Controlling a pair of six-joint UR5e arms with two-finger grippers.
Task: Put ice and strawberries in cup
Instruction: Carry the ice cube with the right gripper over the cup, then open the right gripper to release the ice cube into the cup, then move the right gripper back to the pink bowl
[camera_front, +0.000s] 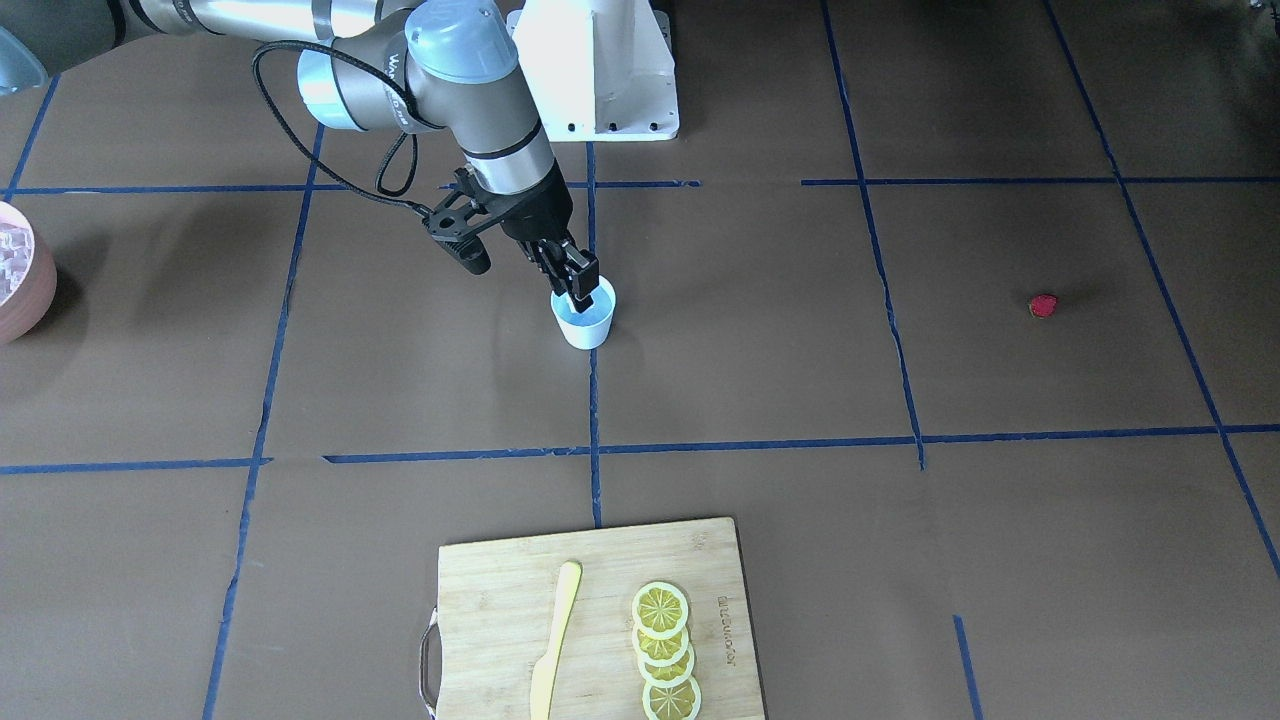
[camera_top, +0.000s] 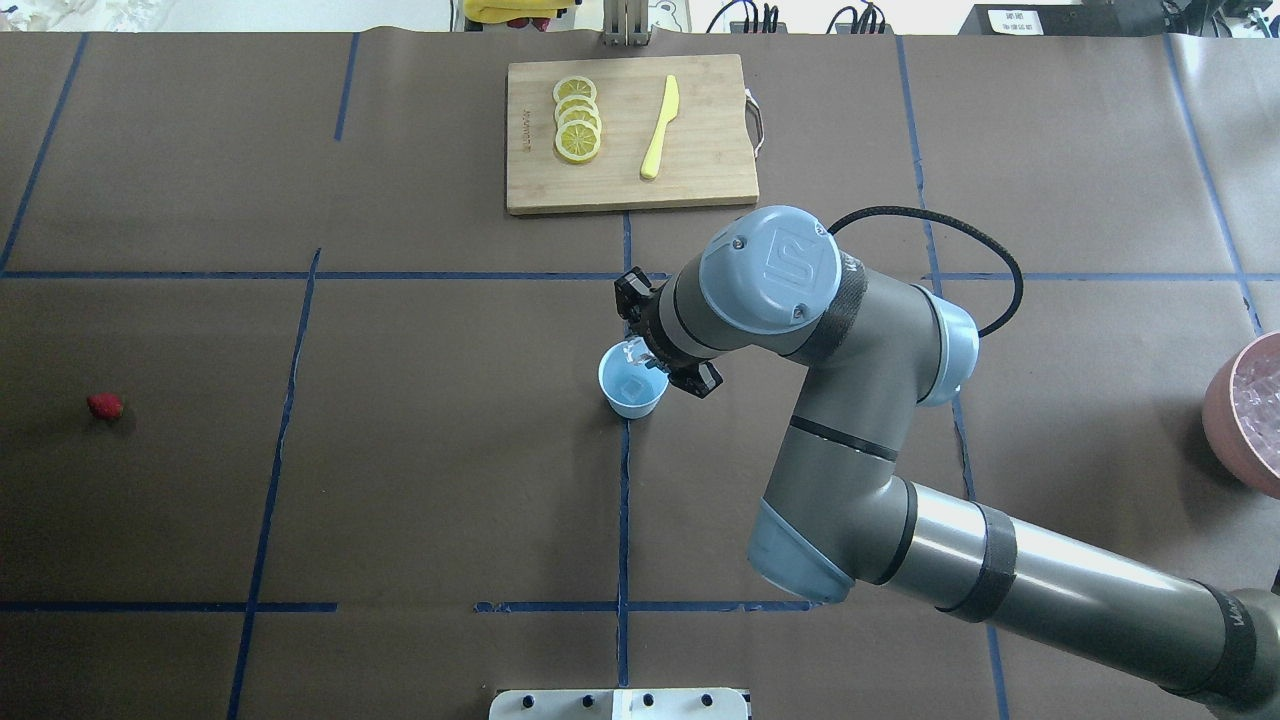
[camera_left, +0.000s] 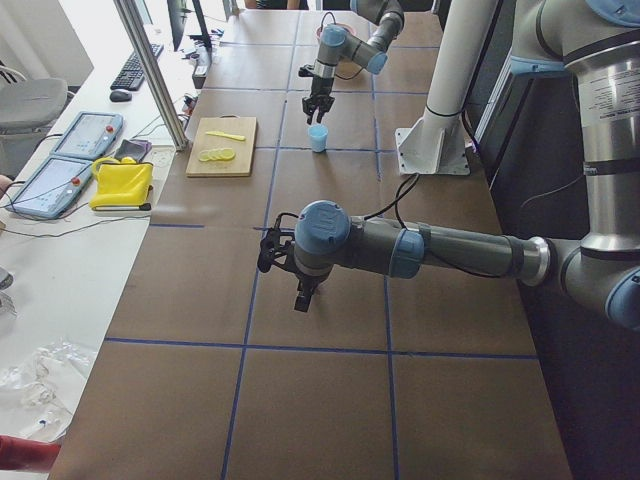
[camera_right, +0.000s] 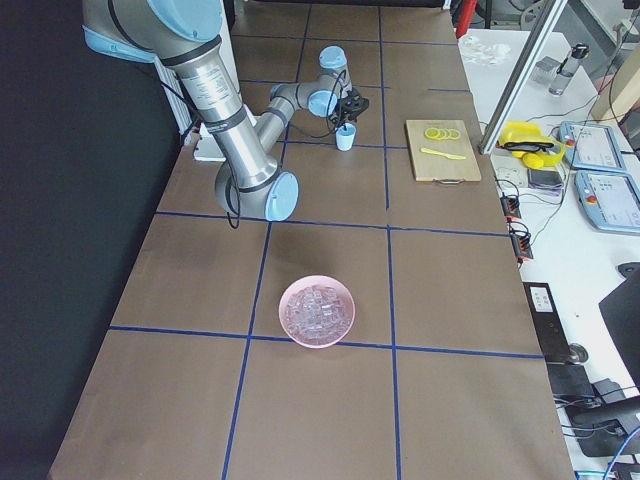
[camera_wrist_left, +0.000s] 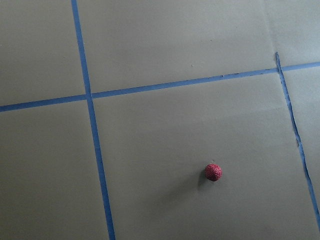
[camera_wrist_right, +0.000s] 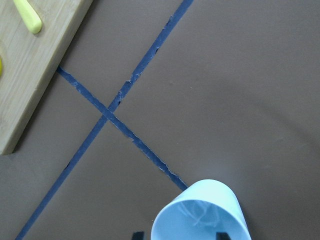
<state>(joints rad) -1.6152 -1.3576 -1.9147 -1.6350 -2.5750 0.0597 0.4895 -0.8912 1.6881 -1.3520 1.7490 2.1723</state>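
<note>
Right gripper (camera_front: 580, 288) hangs directly over the cup (camera_front: 582, 336), tips dipping at the rim; in the wrist view its fingertips (camera_wrist_right: 220, 235) stand spread to either side of the cup's mouth, gripping nothing. One clear ice cube (camera_top: 632, 384) lies on the pale blue bottom; a whitish glint just under the gripper is too blurred to name. The cup stands upright at mid-table on a blue tape line. In the overhead view, the strawberry (camera_top: 104, 405) sits alone at the cup's 9 o'clock, well apart; the pink bowl (camera_right: 292, 322), heaped with ice, is far out at 3 o'clock; the cutting board (camera_top: 700, 180) with lemon slices (camera_top: 577, 120) and yellow knife (camera_top: 660, 126) is at 12 o'clock. Left gripper (camera_left: 301, 296) hovers above the table, strawberry in its camera; spread or pressed together, I cannot tell.
</note>
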